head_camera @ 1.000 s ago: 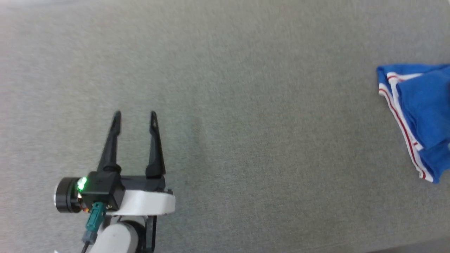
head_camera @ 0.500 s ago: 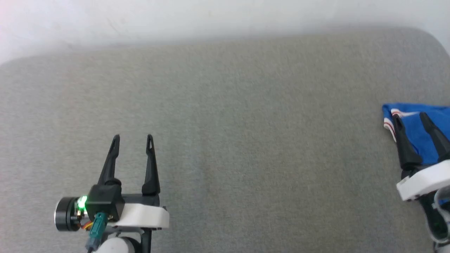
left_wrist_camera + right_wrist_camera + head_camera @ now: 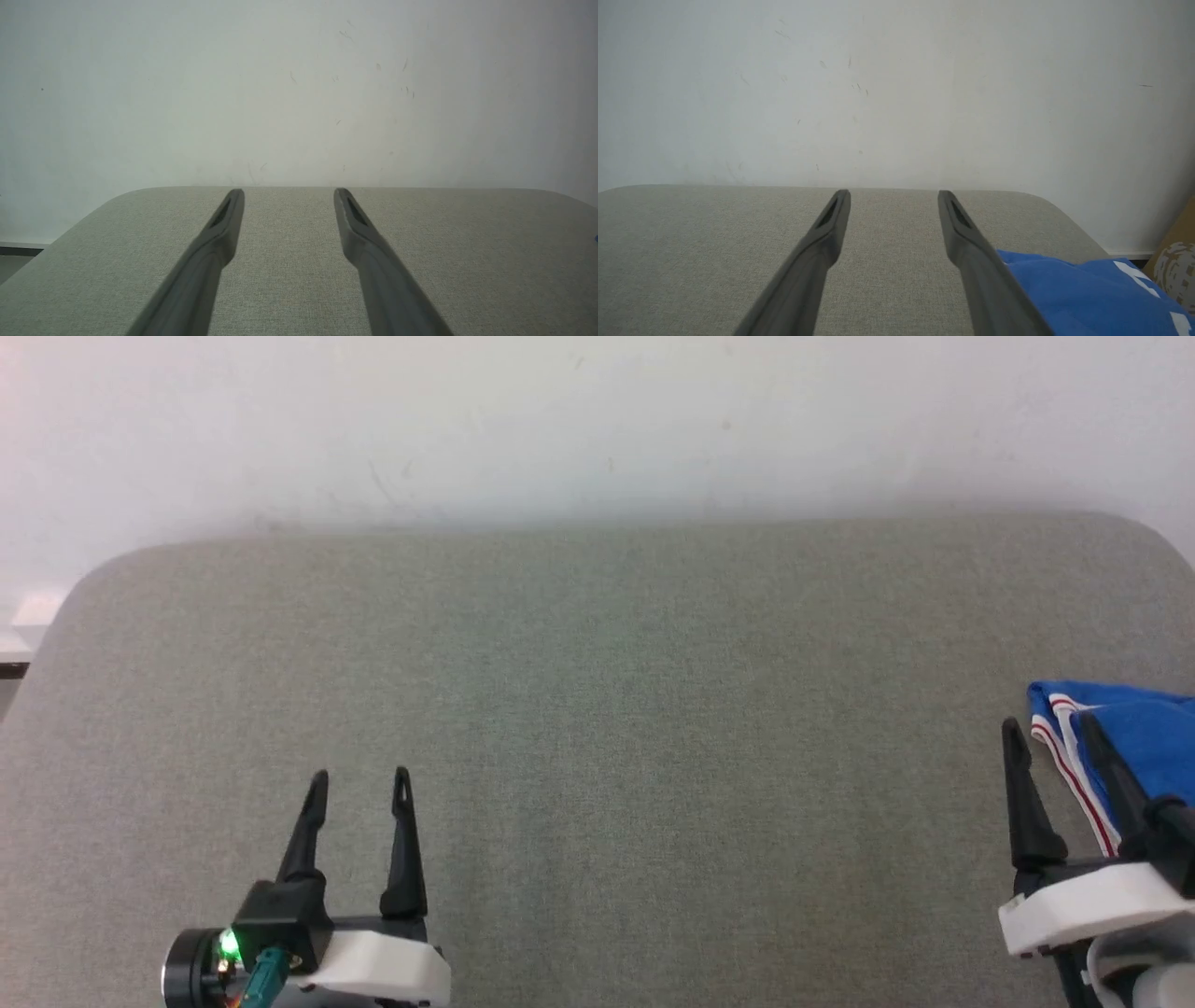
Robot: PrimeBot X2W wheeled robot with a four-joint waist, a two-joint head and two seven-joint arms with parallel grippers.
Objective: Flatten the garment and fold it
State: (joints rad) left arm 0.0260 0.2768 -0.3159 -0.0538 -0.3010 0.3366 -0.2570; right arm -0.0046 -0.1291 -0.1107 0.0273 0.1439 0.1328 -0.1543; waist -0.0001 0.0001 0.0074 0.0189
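Observation:
The garment [image 3: 1144, 747] is a bright blue shirt with white and red striped trim, bunched at the right edge of the grey padded table [image 3: 597, 709]. In the right wrist view its blue cloth with white lettering [image 3: 1092, 294] lies at the lower right. My right gripper [image 3: 1049, 726] stands open at the lower right, its fingers just left of and partly in front of the garment, holding nothing. Far from the shirt, at the lower left, my left gripper [image 3: 360, 777] is open and empty. The same left gripper [image 3: 287, 191] points across bare grey cloth toward the wall.
A white wall [image 3: 597, 420] runs behind the table's rounded far edge. A brown cardboard box [image 3: 1176, 261] stands beyond the table's right end. A strip of dark floor [image 3: 18, 250] shows past the left corner.
The head camera has tilted up, so the wall and the table's far edge have come into view. My right gripper has come into view beside the garment. Both grippers stay open.

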